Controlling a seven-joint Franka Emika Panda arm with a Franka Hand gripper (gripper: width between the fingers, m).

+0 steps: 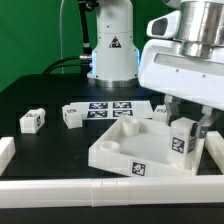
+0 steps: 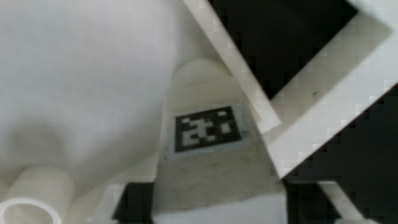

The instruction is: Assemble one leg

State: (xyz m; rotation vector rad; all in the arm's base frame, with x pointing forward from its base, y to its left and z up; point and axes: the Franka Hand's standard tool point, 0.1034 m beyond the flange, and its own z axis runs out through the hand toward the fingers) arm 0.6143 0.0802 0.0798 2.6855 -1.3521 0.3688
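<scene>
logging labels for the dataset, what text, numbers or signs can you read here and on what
No words or numbers can be read.
Black warning triangle on the robot base: a sign; its symbol is too small to read.
Black-and-white square tags on the leg, the tray-like piece and the marker board: patterns, not text.
</scene>
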